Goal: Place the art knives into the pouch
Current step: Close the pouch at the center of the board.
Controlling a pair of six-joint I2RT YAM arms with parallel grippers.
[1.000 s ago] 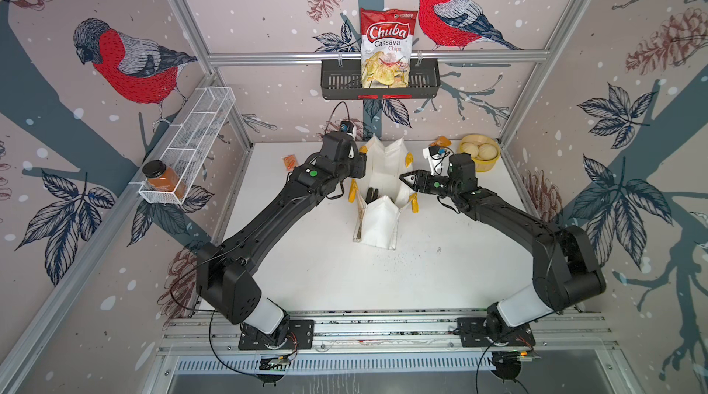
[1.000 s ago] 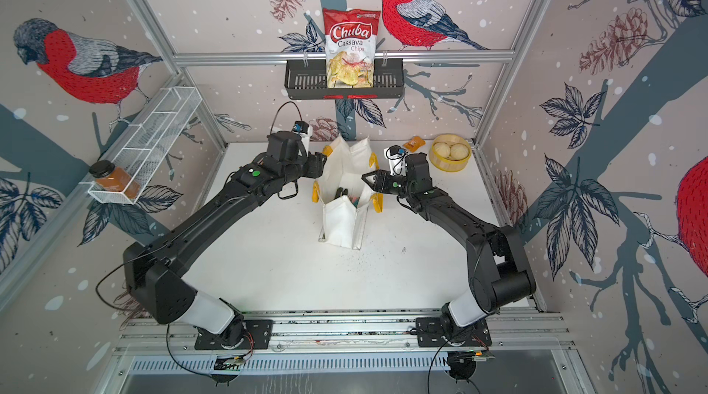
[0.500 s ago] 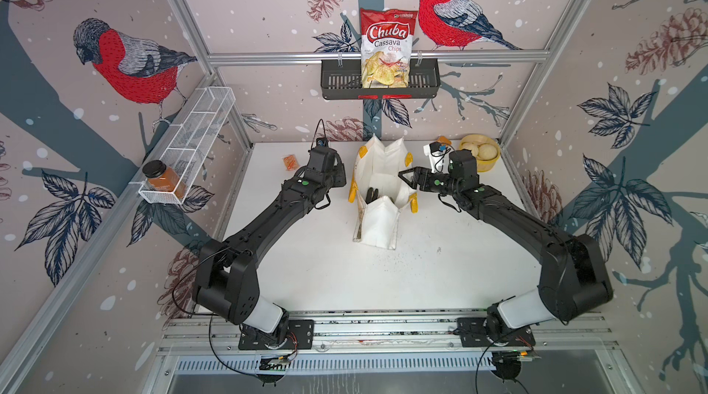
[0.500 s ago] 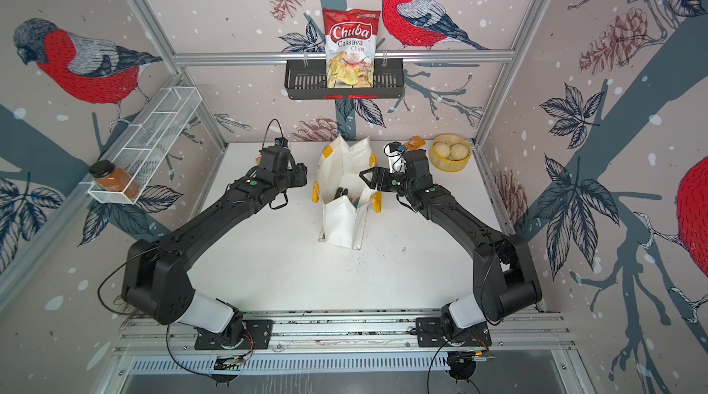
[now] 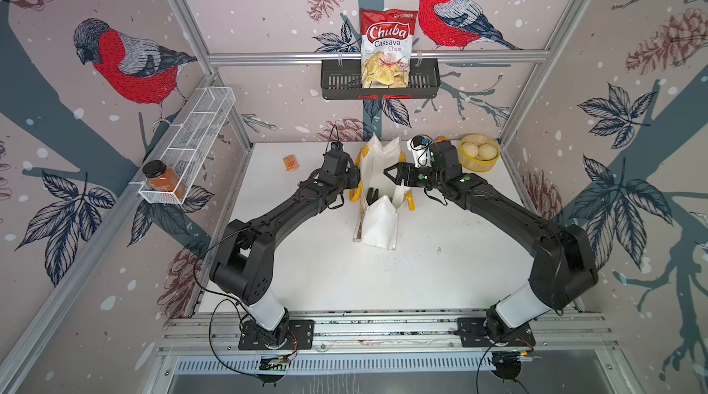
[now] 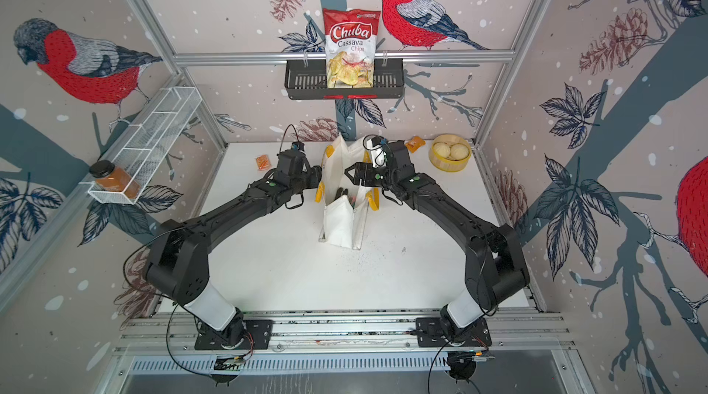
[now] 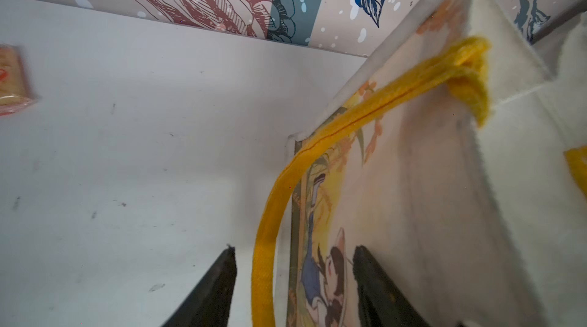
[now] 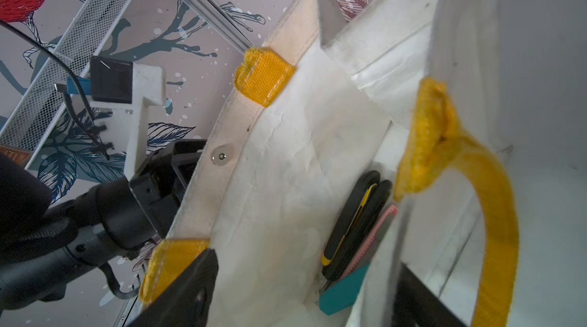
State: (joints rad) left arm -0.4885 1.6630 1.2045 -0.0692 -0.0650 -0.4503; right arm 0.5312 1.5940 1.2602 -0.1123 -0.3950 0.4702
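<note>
The art knife (image 8: 352, 223) is inside the pouch (image 5: 377, 219), which stands upright mid-table. The knife stands on end against the wall nearer the left arm, its long axis running up towards the mouth, beside a pink tool (image 8: 386, 223) and a teal tool (image 8: 344, 290). The right gripper (image 8: 306, 265) hangs over the mouth, jaws wide apart and empty, so the knife lies just below it. The left gripper (image 7: 294, 250), also apart, has a yellow handle (image 7: 270, 214) running loose between its jaws. The right arm is nearer, and its way out is probably straight up.
</note>
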